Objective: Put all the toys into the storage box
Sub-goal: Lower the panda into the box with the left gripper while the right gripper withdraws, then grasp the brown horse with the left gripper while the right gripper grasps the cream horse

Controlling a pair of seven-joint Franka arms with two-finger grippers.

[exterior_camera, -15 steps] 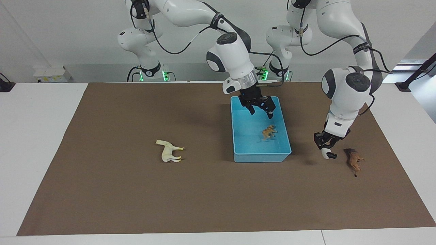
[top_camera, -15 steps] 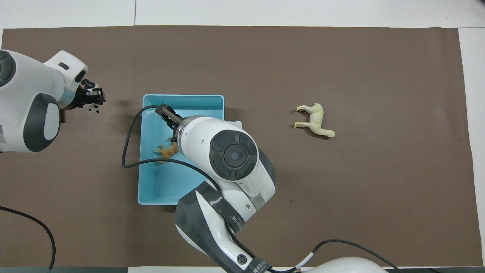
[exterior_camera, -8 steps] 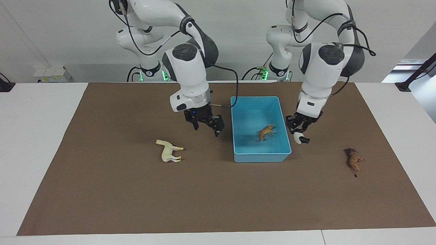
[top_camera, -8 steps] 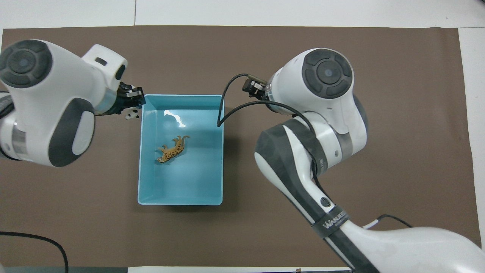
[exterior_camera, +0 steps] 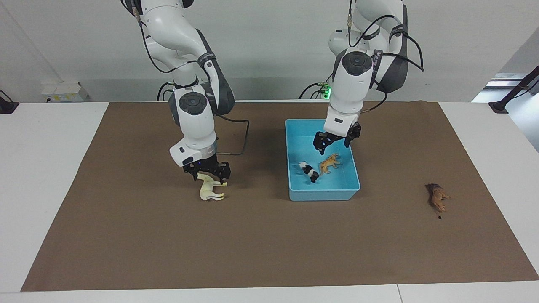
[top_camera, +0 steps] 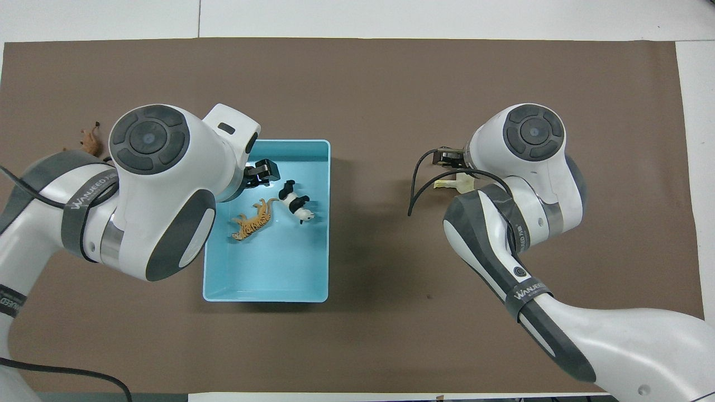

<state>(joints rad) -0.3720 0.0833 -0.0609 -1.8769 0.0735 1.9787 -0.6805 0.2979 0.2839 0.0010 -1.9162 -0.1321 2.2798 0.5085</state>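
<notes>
Hovering low over the cream horse (exterior_camera: 211, 188), the right gripper (exterior_camera: 207, 171) hangs open and empty, not yet touching its back; close off-centre and the horse could squirt sideways. Next along, the blue storage box (exterior_camera: 355, 167) holds panda (exterior_camera: 309, 171) and tiger (exterior_camera: 329, 162) side by side, and the left gripper (exterior_camera: 333, 140) above them gapes open, nothing in it. Toward the left arm's end lies the lion (exterior_camera: 437, 198), out on the brown mat (exterior_camera: 269, 248) covering the white bench (exterior_camera: 46, 168), grey wall at the robots' backs
</notes>
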